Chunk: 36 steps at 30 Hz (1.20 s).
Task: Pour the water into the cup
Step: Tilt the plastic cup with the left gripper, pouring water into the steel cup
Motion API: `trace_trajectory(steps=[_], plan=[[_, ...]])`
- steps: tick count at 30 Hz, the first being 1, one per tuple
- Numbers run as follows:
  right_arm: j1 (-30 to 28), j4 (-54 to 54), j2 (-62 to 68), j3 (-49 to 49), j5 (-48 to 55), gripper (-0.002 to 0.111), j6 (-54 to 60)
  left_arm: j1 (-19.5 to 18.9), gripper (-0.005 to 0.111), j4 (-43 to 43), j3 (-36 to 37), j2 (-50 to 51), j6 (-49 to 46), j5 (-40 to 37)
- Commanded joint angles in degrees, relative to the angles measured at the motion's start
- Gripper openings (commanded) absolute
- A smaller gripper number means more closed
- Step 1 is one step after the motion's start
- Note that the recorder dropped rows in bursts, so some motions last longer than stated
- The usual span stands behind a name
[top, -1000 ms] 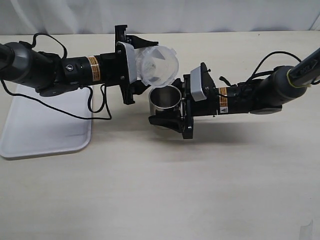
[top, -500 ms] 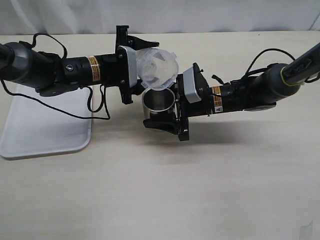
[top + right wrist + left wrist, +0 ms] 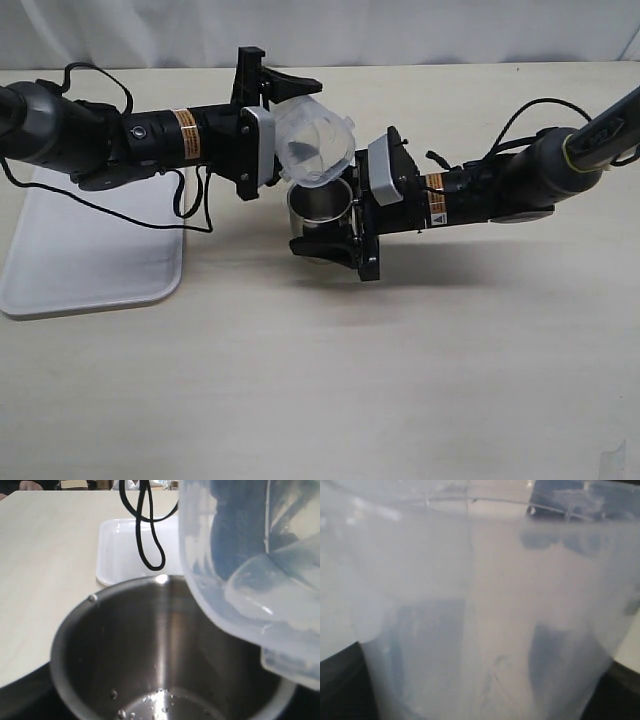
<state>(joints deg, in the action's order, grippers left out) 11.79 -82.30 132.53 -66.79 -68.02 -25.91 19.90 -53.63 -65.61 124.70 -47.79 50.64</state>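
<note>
My left gripper (image 3: 275,125) is shut on the translucent plastic beaker (image 3: 313,147), which is tipped with its mouth down over the steel cup (image 3: 320,207). The beaker fills the left wrist view (image 3: 485,605). My right gripper (image 3: 335,225) is shut on the steel cup and holds it upright just under the beaker's spout. In the right wrist view the cup (image 3: 100,650) has water drops and a wet shine at its bottom (image 3: 160,700), and the beaker's rim (image 3: 240,590) hangs over the cup's mouth. No stream of water is plainly visible.
A white tray (image 3: 90,270) lies at the left on the light table (image 3: 400,380) and also shows in the right wrist view (image 3: 125,550). Black cables (image 3: 190,215) hang under the left arm.
The left gripper has tipped the beaker further, its mouth turning down over the cup. The right gripper moved the cup left under the spout, then held still.
</note>
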Motion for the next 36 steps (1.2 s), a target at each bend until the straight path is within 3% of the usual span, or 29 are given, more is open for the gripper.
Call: trace_trajectory(steps=[1, 36], plan=[[-0.3, 1.1, -0.4, -0.2, -1.9, 0.004, 0.2, 0.2, 0.0, 0.8, -0.4, -0.7, -4.5, 0.3], [-0.3, 0.6, -0.4, -0.2, -1.9, 0.004, 0.2, 0.2, 0.0, 2.4, -0.4, -0.7, -19.1, 1.1]])
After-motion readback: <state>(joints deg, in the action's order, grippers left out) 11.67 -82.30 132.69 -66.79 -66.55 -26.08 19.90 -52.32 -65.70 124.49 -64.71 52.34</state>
